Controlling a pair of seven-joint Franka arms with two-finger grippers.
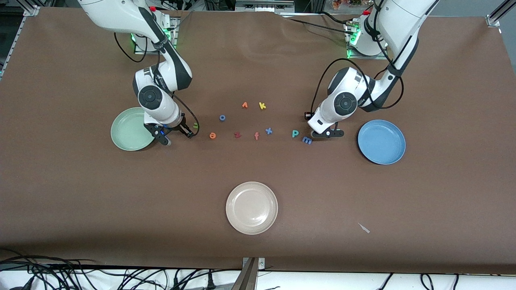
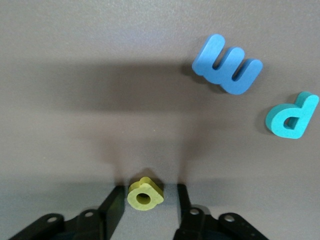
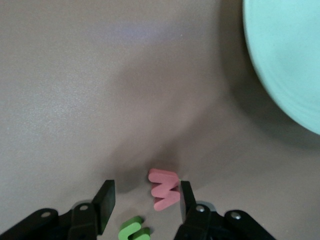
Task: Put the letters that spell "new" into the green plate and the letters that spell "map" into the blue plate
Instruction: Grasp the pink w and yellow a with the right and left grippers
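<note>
Left end effector (image 2: 147, 205) straddling yellow a (image 2: 144, 194), right end effector (image 3: 145, 202) beside pink w (image 3: 164, 188)

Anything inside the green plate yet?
The green plate looks empty where visible. The right tool and its arm cover the rim toward the letters; the pink w lies on the table.

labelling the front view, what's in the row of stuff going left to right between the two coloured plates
green plate → right hand → orange e → dark red z → orange f → blue x → teal p → blue m → left hand → blue plate
</note>
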